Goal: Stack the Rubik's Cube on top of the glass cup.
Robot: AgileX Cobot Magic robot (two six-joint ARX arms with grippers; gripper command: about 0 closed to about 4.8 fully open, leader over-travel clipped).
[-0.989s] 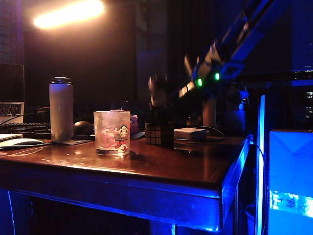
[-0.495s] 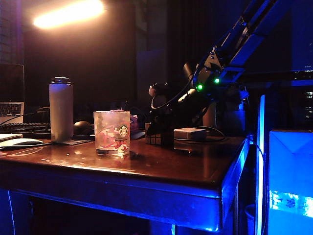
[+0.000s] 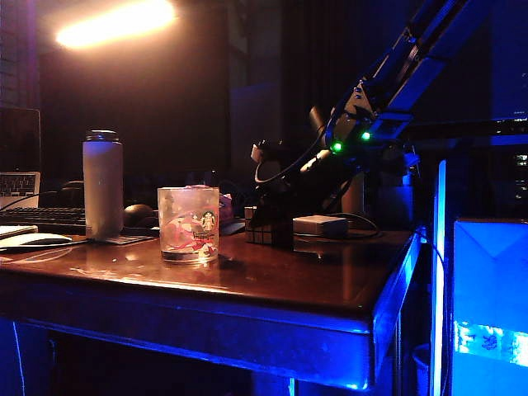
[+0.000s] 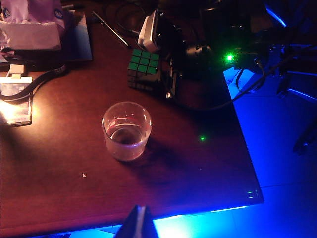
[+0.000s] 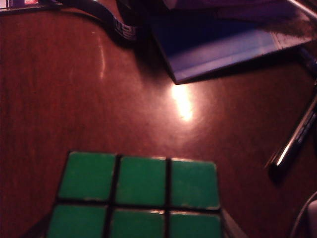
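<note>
The Rubik's Cube (image 3: 259,224) stands on the dark wooden table (image 3: 272,280), green face up (image 5: 138,191). My right gripper (image 5: 134,231) has come down over it from the right. Its jaws are apart and straddle the cube, one finger (image 5: 233,229) close against the cube's side; I cannot make out firm contact. The glass cup (image 3: 189,224) stands upright a little nearer the table's front, apart from the cube, and looks empty from above (image 4: 127,130). My left gripper (image 4: 139,221) hovers shut near the table's front edge, well short of the cup.
A tall white bottle (image 3: 103,186) stands left of the cup, with a keyboard (image 3: 41,216) behind it. A flat grey box (image 3: 320,225) lies right of the cube. A pen (image 5: 293,141), a blue folder (image 5: 223,47) and a lanyard (image 5: 119,25) lie beyond the cube.
My right arm was already down at the cube, and the gripper now straddles the cube. The cup, cube and left gripper have not moved.
</note>
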